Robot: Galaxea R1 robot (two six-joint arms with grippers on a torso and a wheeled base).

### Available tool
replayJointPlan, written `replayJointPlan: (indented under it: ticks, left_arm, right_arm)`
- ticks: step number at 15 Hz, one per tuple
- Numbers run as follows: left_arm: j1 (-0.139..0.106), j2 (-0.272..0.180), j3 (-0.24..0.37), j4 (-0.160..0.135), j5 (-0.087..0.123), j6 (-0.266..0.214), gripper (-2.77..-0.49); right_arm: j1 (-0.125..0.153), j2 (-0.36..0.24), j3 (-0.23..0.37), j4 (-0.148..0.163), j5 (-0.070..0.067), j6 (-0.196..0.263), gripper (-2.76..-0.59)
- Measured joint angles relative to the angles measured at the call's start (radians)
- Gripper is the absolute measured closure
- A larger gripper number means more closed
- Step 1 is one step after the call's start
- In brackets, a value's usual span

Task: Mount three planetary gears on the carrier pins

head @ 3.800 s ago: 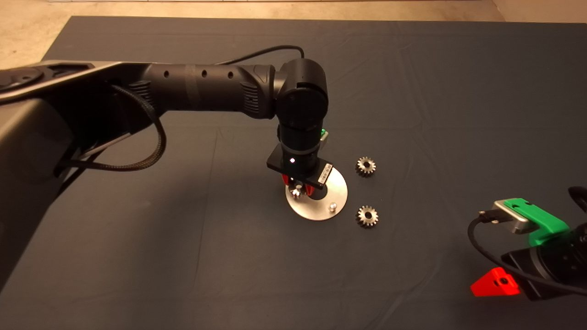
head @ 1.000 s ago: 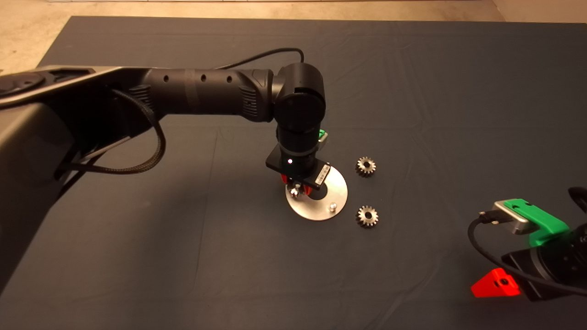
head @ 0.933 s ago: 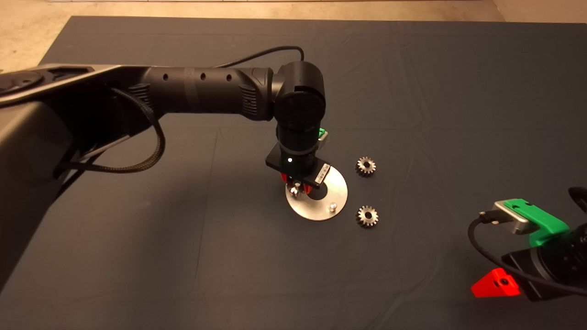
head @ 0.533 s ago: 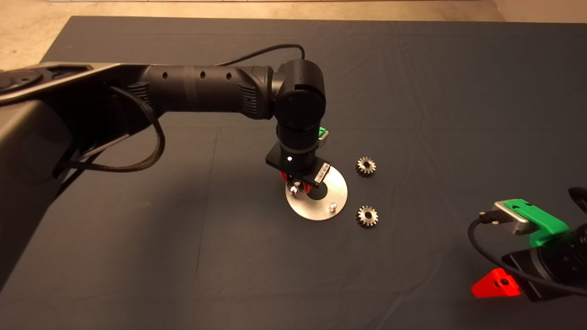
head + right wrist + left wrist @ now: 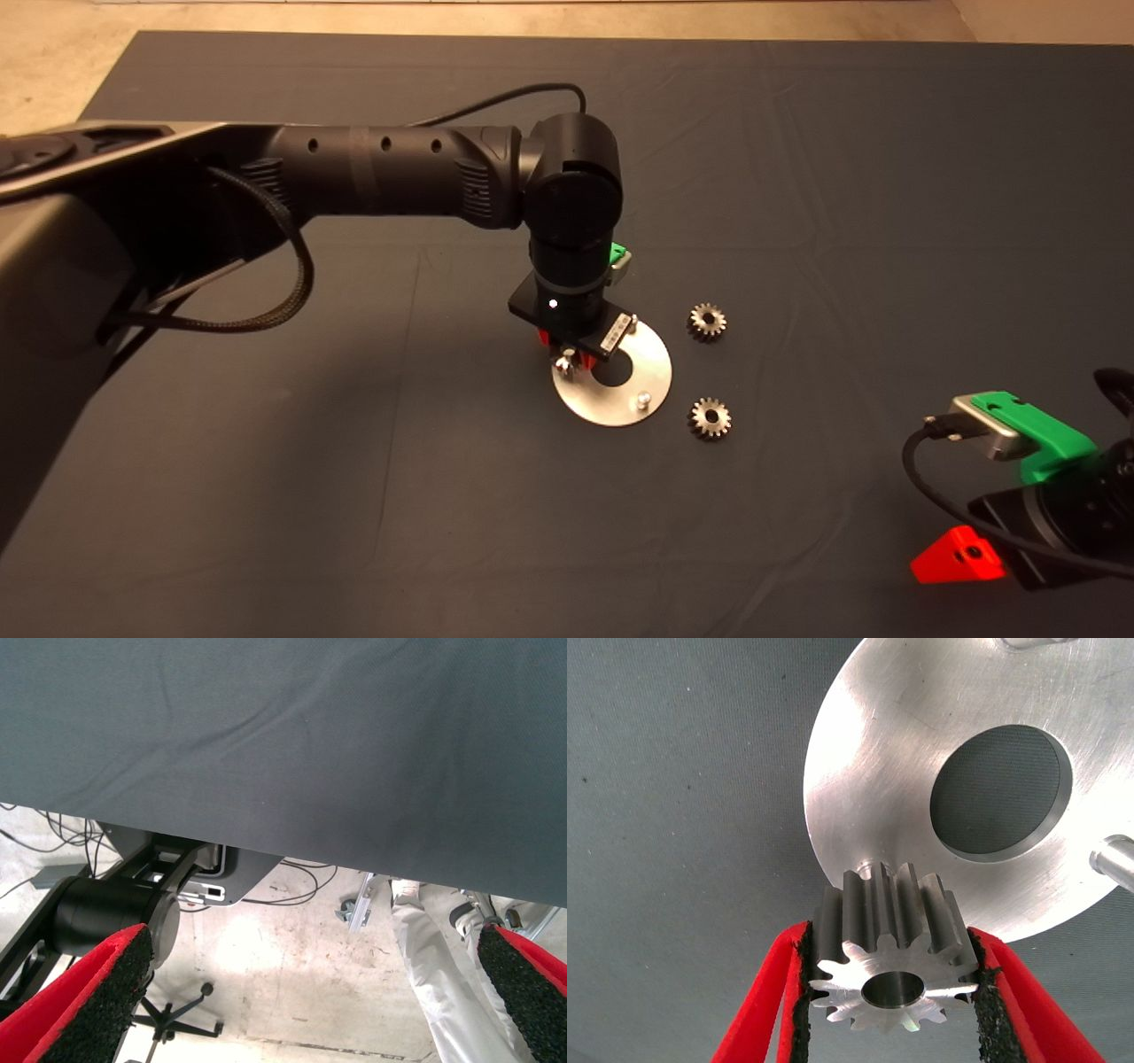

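Seeing left hand (image 5: 890, 988) clamped on gear (image 5: 890, 961) above disc (image 5: 611, 403) left edge; two spare gears (image 5: 707, 321) on table right of disc; our right hand (image 5: 310, 992) parked near-right, fingers apart.

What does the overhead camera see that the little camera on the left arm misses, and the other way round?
Only the head view shows two loose gears lying on the mat beside the disc, and the parked right gripper at the lower right. Only the left wrist view shows the third gear pinched between the red fingers, its centre bore visible. Both show the left gripper over the shiny disc, with its large hole and upright pins.
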Motion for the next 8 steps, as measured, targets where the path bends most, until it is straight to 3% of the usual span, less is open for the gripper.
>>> replayJointPlan:
  ticks: [8]
  left_arm:
    - [0.0,-0.005,-0.001,0.003,0.0,0.02,-0.99]
  right_arm:
    - [-0.006,0.0,0.0,0.0,0.0,0.0,-2.74]
